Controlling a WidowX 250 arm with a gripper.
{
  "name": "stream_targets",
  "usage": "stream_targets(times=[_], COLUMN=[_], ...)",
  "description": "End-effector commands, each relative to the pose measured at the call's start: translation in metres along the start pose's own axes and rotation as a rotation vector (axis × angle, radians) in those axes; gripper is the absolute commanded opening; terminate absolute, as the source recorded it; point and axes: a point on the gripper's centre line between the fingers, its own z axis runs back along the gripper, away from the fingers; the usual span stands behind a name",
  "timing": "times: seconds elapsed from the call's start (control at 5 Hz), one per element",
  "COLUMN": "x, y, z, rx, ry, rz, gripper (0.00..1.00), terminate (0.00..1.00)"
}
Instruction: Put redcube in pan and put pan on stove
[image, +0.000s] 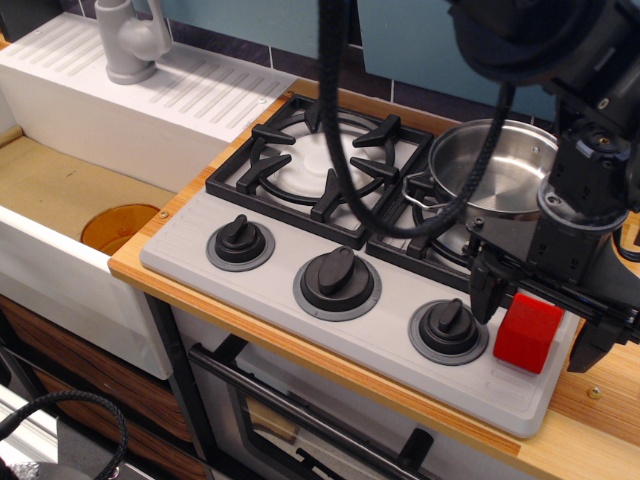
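The redcube (527, 332) sits on the front right corner of the light grey stove (300, 330), right of the third knob (448, 327). My gripper (538, 322) is open, with one finger left of the cube and the other right of it, straddling it just above the stove surface. The shiny steel pan (497, 175) stands on the right burner grate behind the gripper, partly hidden by the arm and its black cable.
The left burner grate (320, 165) is bare. Two more black knobs (240, 243) (338, 282) line the stove's front. A white sink unit (60, 270) with a grey tap (130, 40) lies to the left. A wooden counter edge (600, 400) runs at right.
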Motion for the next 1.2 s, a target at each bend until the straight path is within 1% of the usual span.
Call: stream_targets(times=[0.0, 0.2, 0.4, 0.6, 0.8, 1.0], x=[0.01, 0.007, 0.005, 0.004, 0.003, 0.004], y=[0.0, -0.003, -0.006, -0.007, -0.007, -0.004], z=[-0.011, -0.015, -0.014, -0.009, 0.007, 0.04], rx=[-0.011, -0.015, 0.008, 0.019, 0.041, 0.06], ry=[-0.065, -0.052, -0.027, -0.013, 0.004, 0.048], rz=[-0.009, 0.011, 0.02, 0.023, 0.024, 0.015], gripper=[1.0, 1.0, 0.0, 0.0, 0.0, 0.0], terminate=[0.0, 0.0, 0.0, 0.0, 0.0, 0.0])
